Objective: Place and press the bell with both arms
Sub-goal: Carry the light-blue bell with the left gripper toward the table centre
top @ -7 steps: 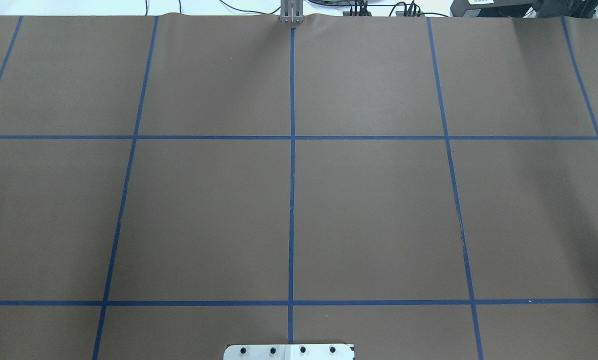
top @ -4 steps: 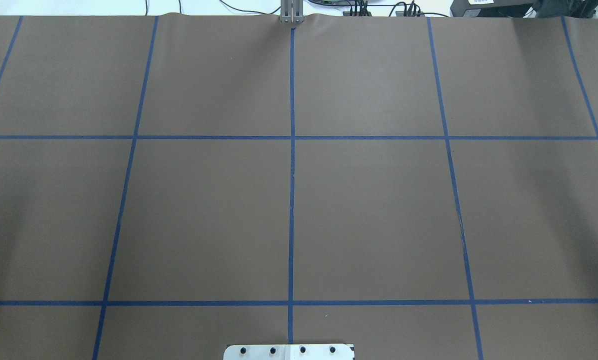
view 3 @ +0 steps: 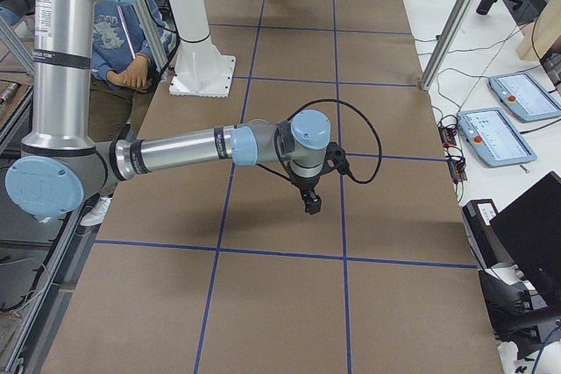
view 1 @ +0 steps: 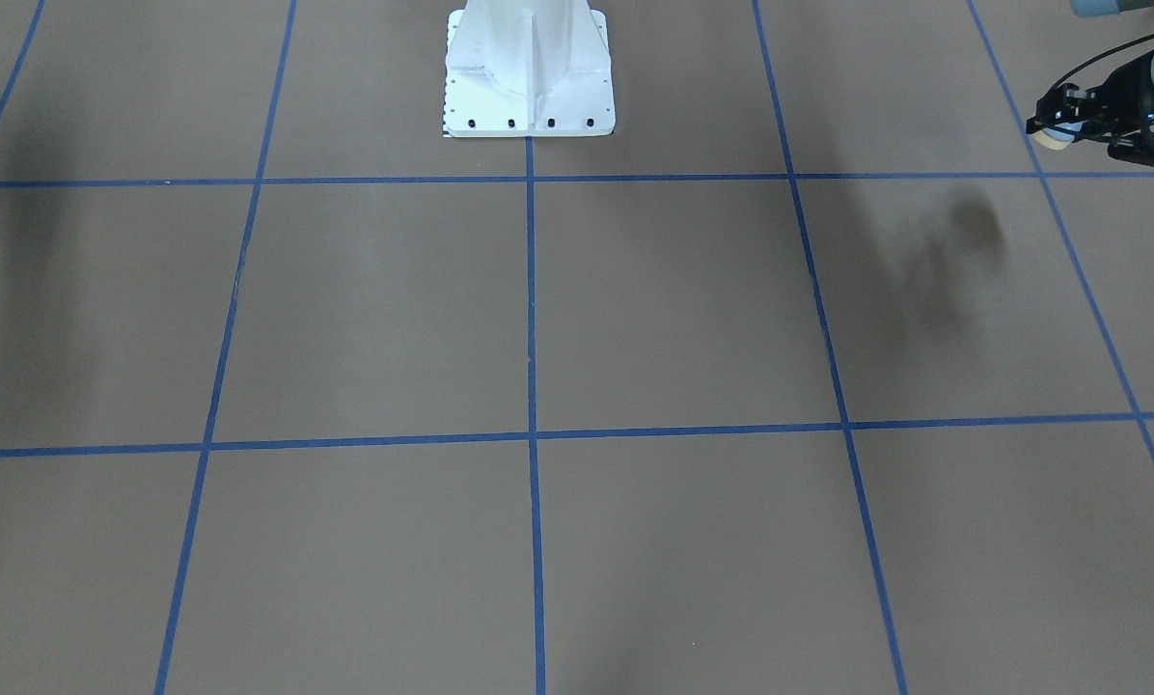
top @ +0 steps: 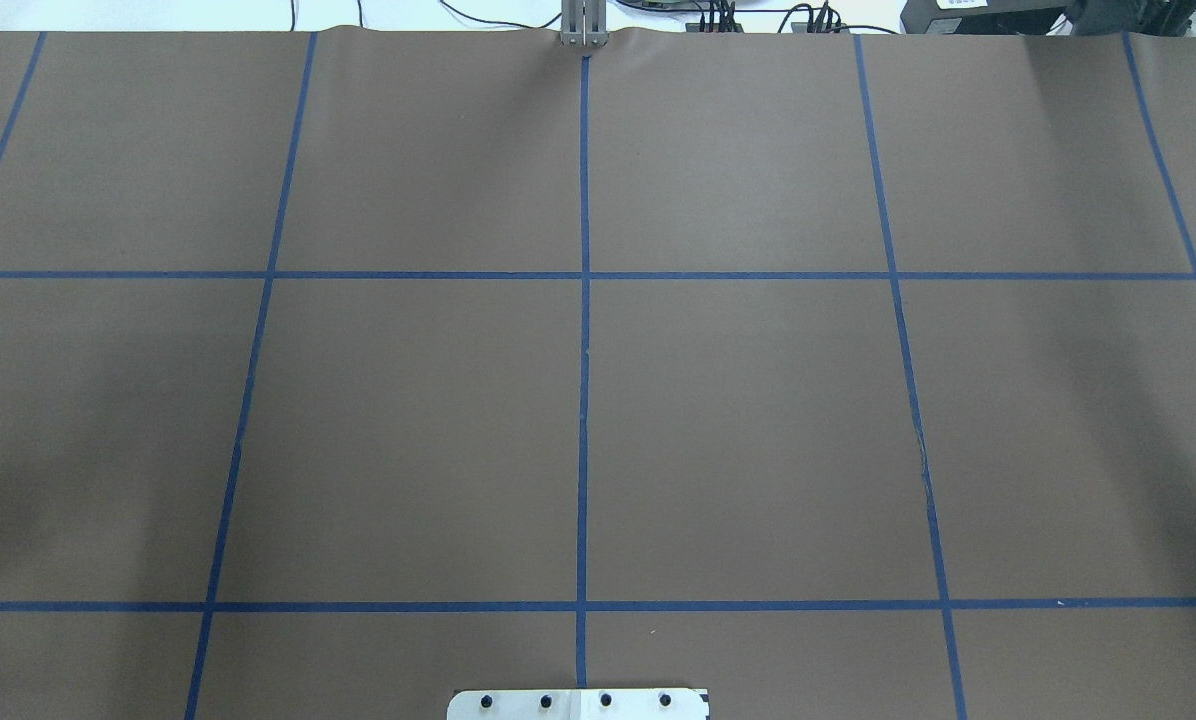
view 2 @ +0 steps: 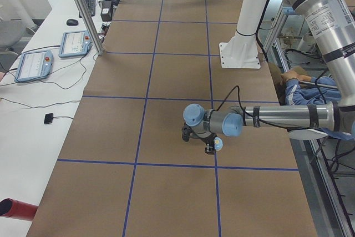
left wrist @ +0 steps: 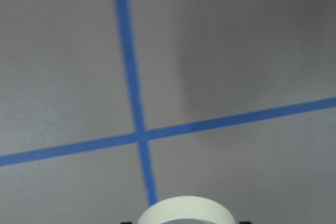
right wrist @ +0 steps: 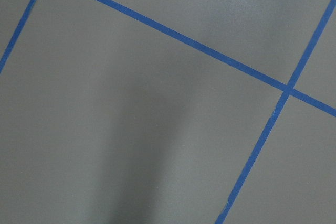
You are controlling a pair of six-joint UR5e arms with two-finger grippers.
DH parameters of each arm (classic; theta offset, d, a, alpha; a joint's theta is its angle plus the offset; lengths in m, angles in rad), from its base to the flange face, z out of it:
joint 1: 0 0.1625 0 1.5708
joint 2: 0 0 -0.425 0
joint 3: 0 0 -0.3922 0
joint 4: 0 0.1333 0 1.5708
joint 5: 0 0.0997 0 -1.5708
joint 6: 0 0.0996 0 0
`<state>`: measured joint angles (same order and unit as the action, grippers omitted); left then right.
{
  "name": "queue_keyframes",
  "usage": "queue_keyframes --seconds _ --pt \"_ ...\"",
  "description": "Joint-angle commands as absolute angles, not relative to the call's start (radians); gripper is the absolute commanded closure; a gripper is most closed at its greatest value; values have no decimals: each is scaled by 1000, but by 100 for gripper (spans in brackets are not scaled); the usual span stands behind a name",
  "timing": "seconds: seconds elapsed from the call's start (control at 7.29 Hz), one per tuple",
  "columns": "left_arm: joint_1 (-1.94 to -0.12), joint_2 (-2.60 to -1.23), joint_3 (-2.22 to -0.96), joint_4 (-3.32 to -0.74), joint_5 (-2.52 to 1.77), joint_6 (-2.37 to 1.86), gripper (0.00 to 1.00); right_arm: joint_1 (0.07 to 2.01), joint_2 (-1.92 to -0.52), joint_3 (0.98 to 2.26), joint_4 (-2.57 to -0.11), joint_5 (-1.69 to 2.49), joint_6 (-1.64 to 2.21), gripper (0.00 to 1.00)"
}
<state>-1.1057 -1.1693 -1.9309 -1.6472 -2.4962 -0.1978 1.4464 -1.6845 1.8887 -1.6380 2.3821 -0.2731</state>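
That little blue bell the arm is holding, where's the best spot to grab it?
Pinch the bell across its round body, low near the cream base, coming from above. It is round, so any two facing sides should suit, and the top is left clear for pressing. The left gripper holds it above the table; its exact grip is too small to tell.

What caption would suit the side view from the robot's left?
Left gripper holds a small bell above the blue-gridded brown table.

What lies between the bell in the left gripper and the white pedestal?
Nothing: between bell, held in the left gripper, and pedestal, the front-facing view shows only brown paper and blue tape lines.
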Motion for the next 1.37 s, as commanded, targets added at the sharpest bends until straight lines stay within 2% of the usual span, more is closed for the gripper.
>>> queue_keyframes --seconds 0.0,0.41,0.69,0.82,1.1,1.23 --pt "-1103 -1413 -1951 -1455 -2514 -303 100 1447 -1680 1891 -1635 2376 -273 0" --pt "-978 -1789 -1915 -1284 -2533 -564 100 1442 -1675 1890 -1635 2385 -273 0" --pt "-867 -2054 -1774 -1281 -2522 -777 100 1434 -1667 1884 -1634 2376 -276 0" --pt "-830 -2182 -1665 -1290 -2522 -838 100 1433 -1663 1878 -1634 2376 -276 0" --pt "-755 -2473 -1355 -1311 -2473 -939 100 1431 -1661 1873 -1634 2378 -259 0" --pt "-717 -2584 -1181 -1401 -2435 -1012 100 1431 -1660 1873 -1634 2378 -256 0"
